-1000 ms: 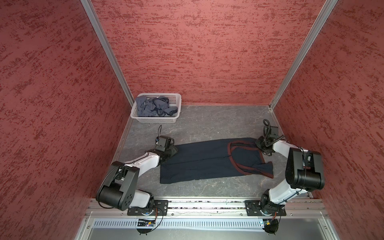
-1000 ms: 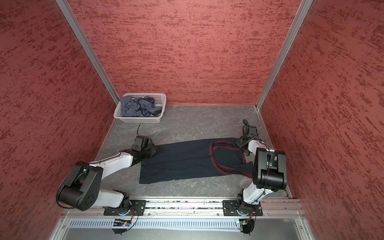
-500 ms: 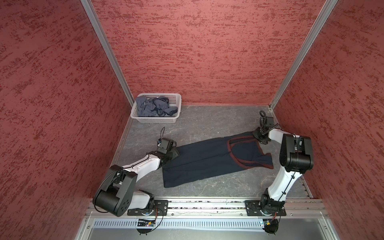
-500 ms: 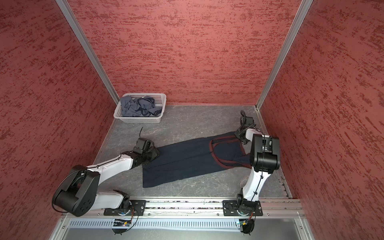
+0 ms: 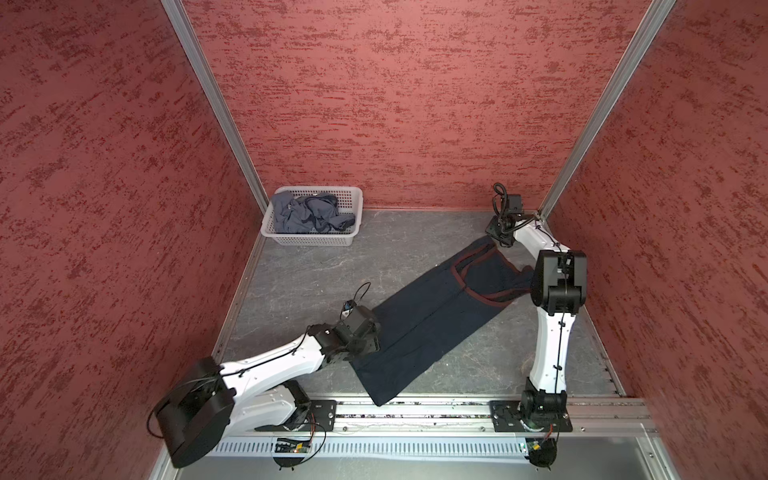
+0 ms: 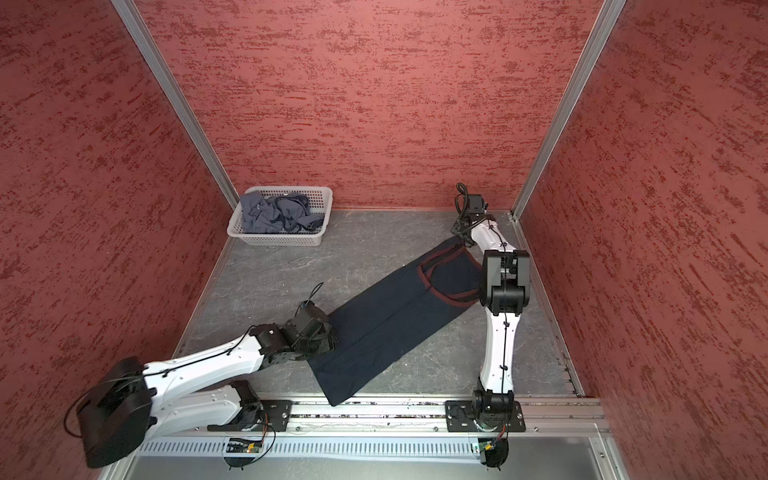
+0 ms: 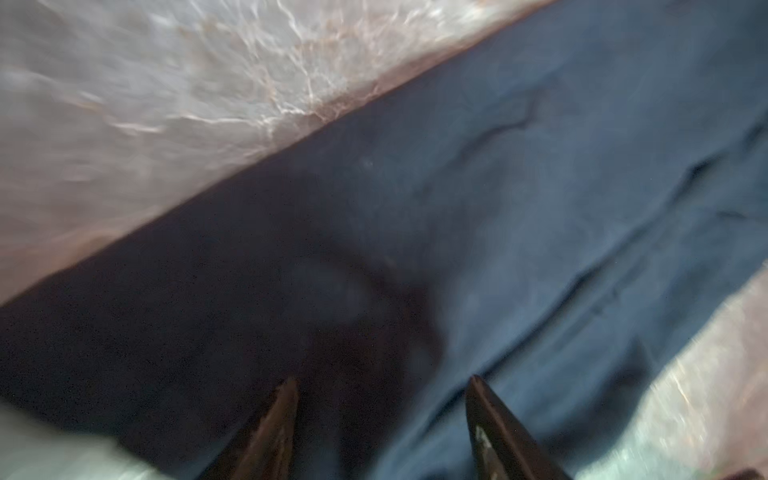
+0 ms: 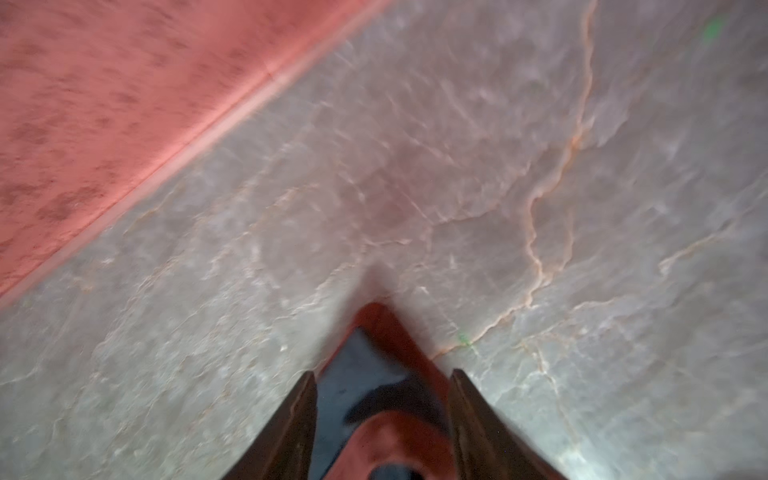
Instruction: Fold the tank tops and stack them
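1. Navy tank top [image 5: 419, 328], under left gripper [image 7: 383, 379]: matt, softly creased cloth.
2. Table [image 8: 540, 166] ahead of right gripper [image 8: 382, 373]: smooth, stone-veined, dull sheen.
3. Basket [image 5: 309, 239]: white perforated plastic.
4. Walls [image 5: 374, 104]: rough red texture.

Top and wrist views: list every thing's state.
Dark navy cloth tank top with maroon trim: flat, stretched diagonally on grey table.
Slate grey-blue cloth tank top: crumpled in white perforated plastic basket.
Left gripper: open, over navy top.
Right gripper: open, maroon-trimmed strap between jaws.

2 overhead views (2 wrist close-ups)
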Controlling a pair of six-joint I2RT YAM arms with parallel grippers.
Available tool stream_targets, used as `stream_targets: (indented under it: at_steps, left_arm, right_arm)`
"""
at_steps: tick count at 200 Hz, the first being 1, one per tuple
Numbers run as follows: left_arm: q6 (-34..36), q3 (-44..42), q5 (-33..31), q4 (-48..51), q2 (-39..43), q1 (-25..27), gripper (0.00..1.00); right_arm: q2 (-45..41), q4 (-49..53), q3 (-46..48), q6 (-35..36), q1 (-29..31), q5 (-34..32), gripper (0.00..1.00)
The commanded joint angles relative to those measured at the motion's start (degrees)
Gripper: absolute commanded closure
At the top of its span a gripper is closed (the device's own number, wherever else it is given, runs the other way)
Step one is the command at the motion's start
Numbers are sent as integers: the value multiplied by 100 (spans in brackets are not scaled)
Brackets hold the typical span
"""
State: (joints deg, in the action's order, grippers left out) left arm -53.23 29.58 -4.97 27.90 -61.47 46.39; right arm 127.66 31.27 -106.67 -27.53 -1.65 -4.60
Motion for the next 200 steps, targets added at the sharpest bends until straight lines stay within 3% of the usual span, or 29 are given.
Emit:
stream_targets:
  at_steps: [1, 21, 35, 60, 93, 145, 200]
  left_arm:
    - [661, 338, 24, 260, 188, -644, 31]
    - [1237, 634, 831, -193, -383, -1404, 31]
    - [1558, 955, 935, -315, -846, -1434, 31]
    - [1895, 1211, 1306, -655, -1509, -1442, 32]
    - [2070, 1319, 1293, -746, -1968, -1408, 32]
    - [2024, 1103, 1401, -1092, -2185, -1390, 32]
    - [1909, 893, 1454, -1341, -2263, -1392, 32]
  right_arm:
    - [-949, 495, 433, 254, 60, -335, 40]
    - [-1959, 304, 1682, 126, 48, -364, 39]
    - [-2598, 139, 2618, -13, -61, -356, 39]
    - [-3491, -311, 4156, -238, -559, 273, 40]
    - [-4192, -880, 5514, -395, -1363, 592, 42]
    - [-3781, -1841, 5863, -704, -2065, 1438, 46]
    - [-3156, -2296, 5531, -1105, -2229, 1571, 45]
